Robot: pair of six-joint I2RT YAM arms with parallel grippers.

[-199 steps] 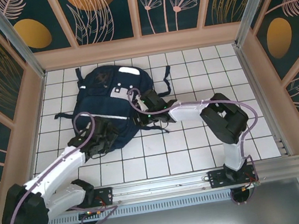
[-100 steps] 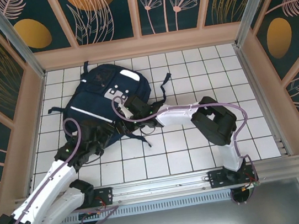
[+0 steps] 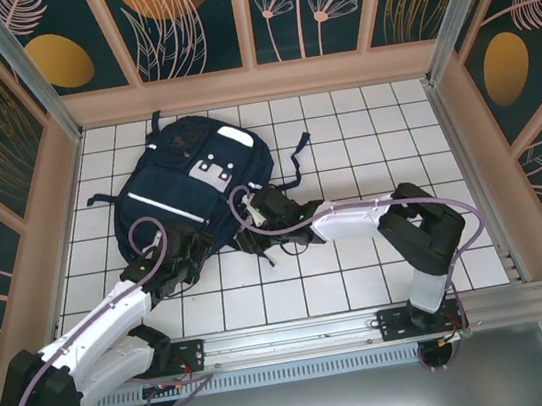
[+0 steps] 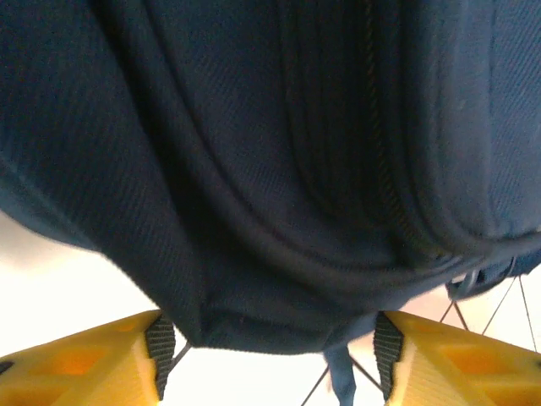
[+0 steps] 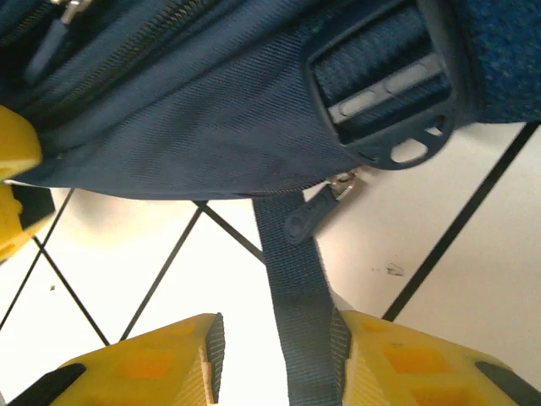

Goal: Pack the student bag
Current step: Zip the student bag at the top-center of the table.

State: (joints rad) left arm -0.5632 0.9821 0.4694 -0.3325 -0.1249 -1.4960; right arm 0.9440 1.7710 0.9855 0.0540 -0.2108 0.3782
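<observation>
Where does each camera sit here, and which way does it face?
Top external: above and behind the arm bases, looking down on the student bag and both arms.
Left wrist: on the left arm, facing bag fabric up close; left pincer below.
Right wrist: on the right arm, facing the bag's strap; right pincer below.
Shared: all see the bag.

Top view: bright, even light from above, soft short shadows on white counter [image 3: 360,120], no glare. Wrist views: counter overexposed, nr blown out; student bag [image 4: 254,152] fabric dark but weave sharp; left tool fingers [image 4: 76,364] at btm edge blurred.
</observation>
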